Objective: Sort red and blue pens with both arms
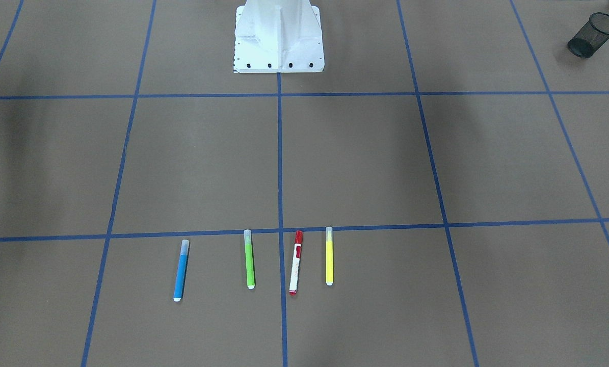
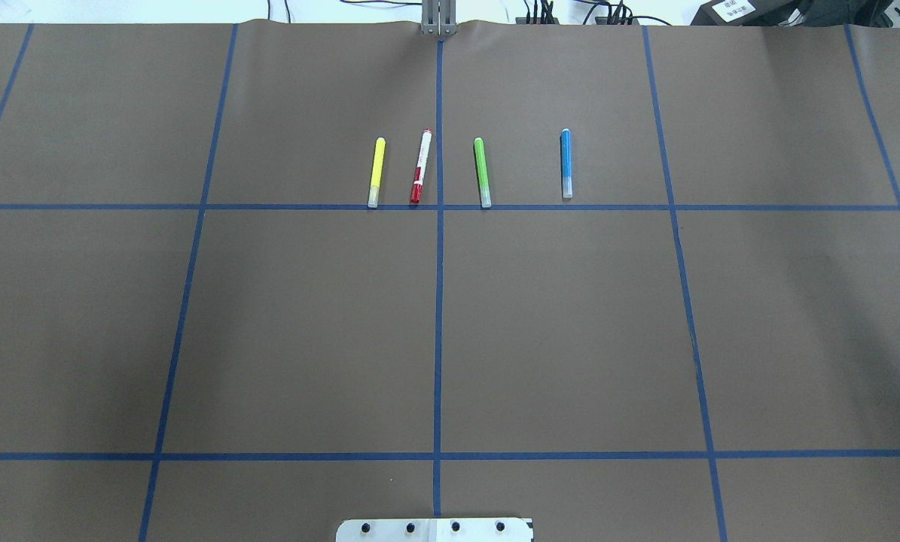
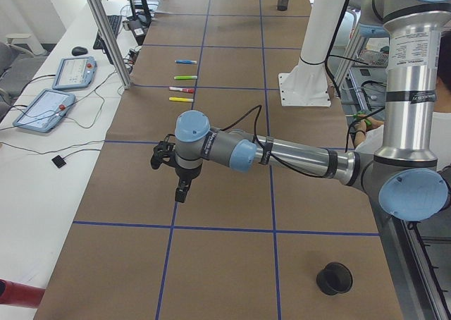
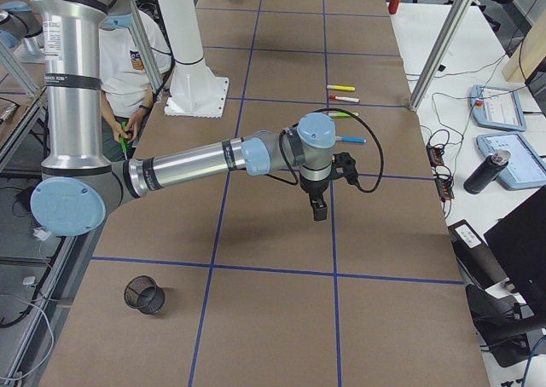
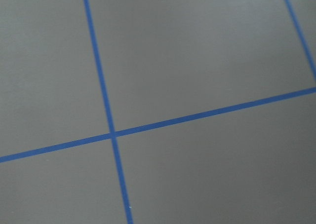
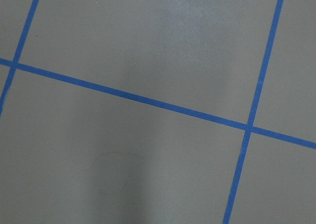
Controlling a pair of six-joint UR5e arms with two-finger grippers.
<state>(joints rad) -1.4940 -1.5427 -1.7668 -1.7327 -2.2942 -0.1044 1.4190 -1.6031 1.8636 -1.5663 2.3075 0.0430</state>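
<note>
Four pens lie side by side near the table's far edge. The red pen (image 2: 420, 166) (image 1: 295, 262) has a white barrel and a red cap. The blue pen (image 2: 566, 162) (image 1: 181, 270) has a pale cap and lies farthest toward my right. Neither arm appears in the overhead or front views. In the left side view my left gripper (image 3: 182, 192) hangs above bare table, well short of the pens; whether it is open or shut I cannot tell. In the right side view my right gripper (image 4: 320, 210) hovers near the blue pen (image 4: 350, 139), its state equally unclear. Both wrist views show only brown paper and blue tape.
A yellow marker (image 2: 376, 172) and a green marker (image 2: 482, 172) flank the red pen. One black mesh cup (image 3: 334, 278) (image 1: 592, 34) stands at my left end of the table, another (image 4: 143, 294) at my right end. A person (image 4: 128, 63) sits behind the white robot base (image 2: 434, 531).
</note>
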